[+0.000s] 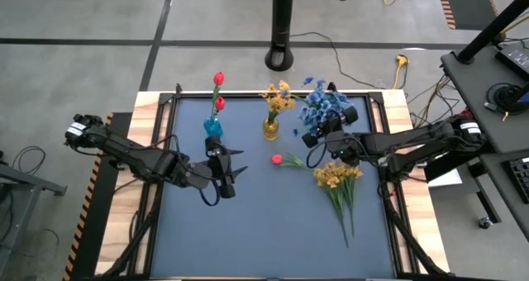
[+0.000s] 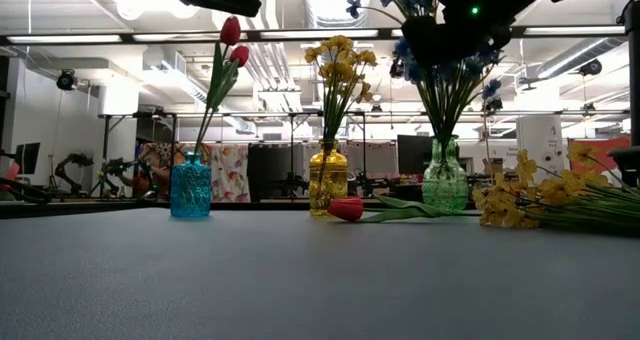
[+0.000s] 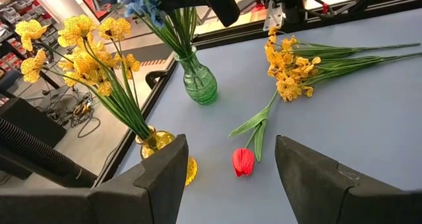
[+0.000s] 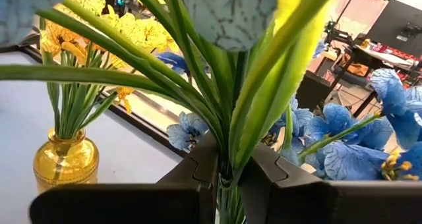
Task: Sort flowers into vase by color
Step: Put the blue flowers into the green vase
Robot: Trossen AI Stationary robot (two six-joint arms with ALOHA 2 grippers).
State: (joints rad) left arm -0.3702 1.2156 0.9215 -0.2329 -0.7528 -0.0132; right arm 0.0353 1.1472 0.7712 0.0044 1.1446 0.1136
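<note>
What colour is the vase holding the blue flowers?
Green glass vase, clearest in the left wrist view.

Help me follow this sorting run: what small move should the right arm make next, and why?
Probably open the right gripper and lift clear. Its fingers are closed on the blue flower stems, which in the low view already stand in the green vase. That would free it for the yellow sprigs lying on the mat. The left gripper hangs open to the left of the loose red tulip.
</note>
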